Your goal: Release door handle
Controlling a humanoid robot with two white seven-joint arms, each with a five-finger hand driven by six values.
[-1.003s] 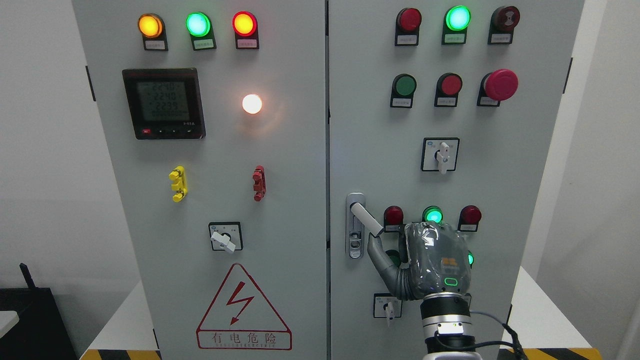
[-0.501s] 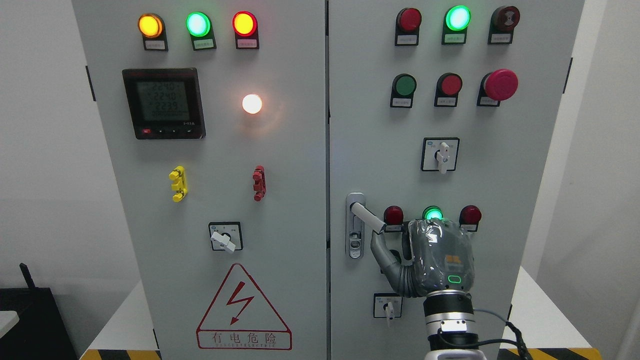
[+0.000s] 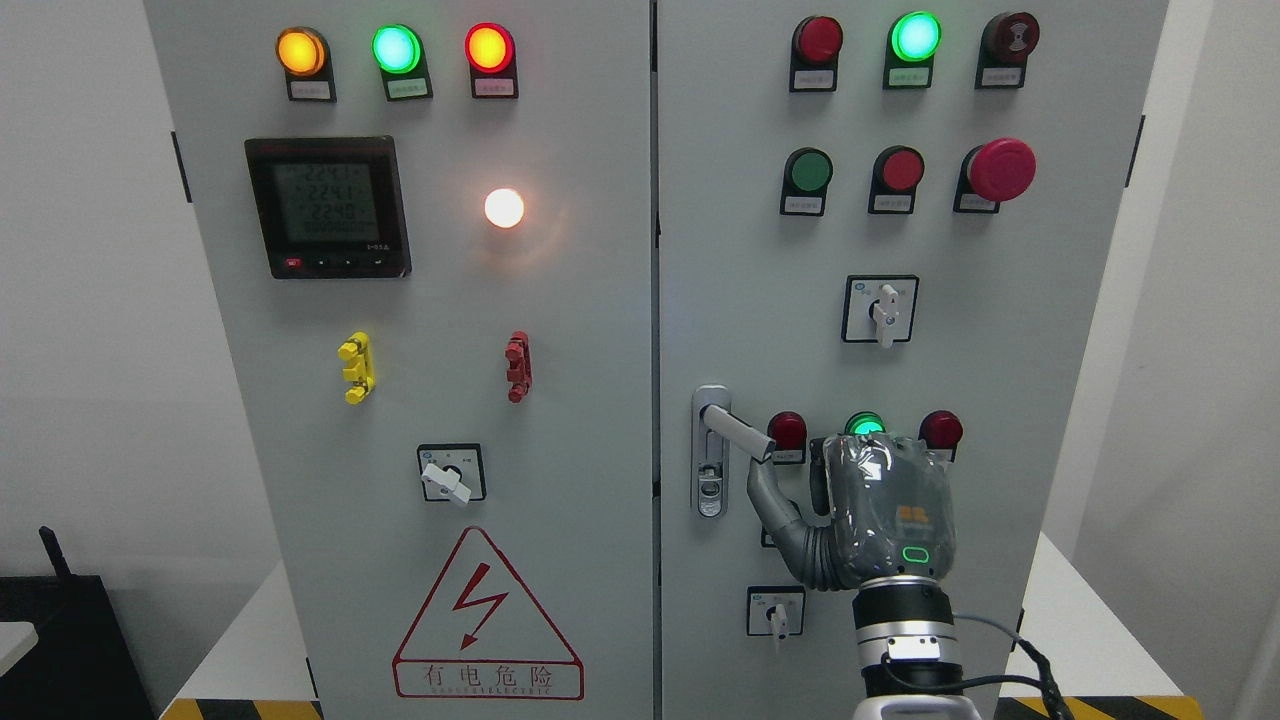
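Head view: the right hand (image 3: 868, 520) is seen back-on, its thumb (image 3: 768, 495) apparently touching the door handle (image 3: 738, 432) up-left of it; whether the other fingers are curled cannot be told.

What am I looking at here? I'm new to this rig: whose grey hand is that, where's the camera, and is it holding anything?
The camera sits on a humanoid robot's head, facing a grey electrical cabinet with two doors. The grey hand is the robot's right hand, its arm rising from the bottom right. Its thumb reaches up just beneath the tip of the silver door handle, which slants down to the right from its lock plate. Whether they touch is unclear; the hand grips nothing that I can see. The other fingers are hidden behind the hand. Around it are lit indicator lamps, push buttons and rotary switches. The left hand is out of view.
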